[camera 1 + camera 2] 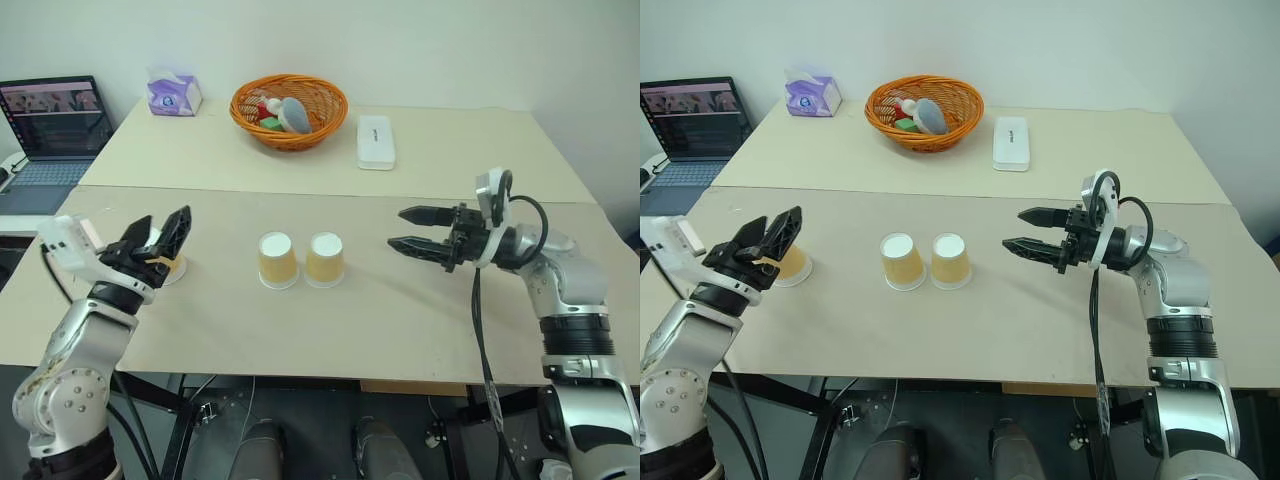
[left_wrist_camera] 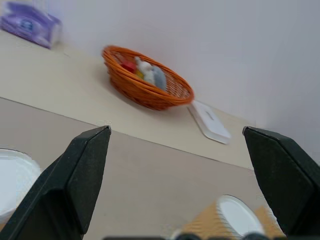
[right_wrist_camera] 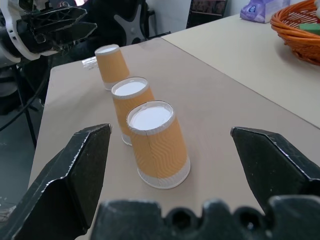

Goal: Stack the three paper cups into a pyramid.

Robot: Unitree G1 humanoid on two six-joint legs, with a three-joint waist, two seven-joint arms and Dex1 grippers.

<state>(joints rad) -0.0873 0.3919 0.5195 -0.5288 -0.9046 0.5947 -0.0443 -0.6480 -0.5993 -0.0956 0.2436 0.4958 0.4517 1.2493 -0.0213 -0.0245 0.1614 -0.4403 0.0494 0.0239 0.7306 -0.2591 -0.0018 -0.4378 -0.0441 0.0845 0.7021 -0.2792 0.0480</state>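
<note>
Two cups [image 1: 277, 260] [image 1: 325, 259] sit upside down, side by side mid-bench [image 1: 400, 320], plenty of bare room around them. Third cup [image 1: 791, 264] is off to my left, mostly hidden behind the left tool [image 1: 160, 238], which is spread wide, gripping nothing. Right tool [image 1: 412, 229] is released too, hovering well clear right of the pair.

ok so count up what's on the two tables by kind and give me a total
Paper cups: 3
Orange basket: 1
Purple tissue pack: 1
White flat case: 1
Total: 6, leaving out the small things inside the basket.
</note>
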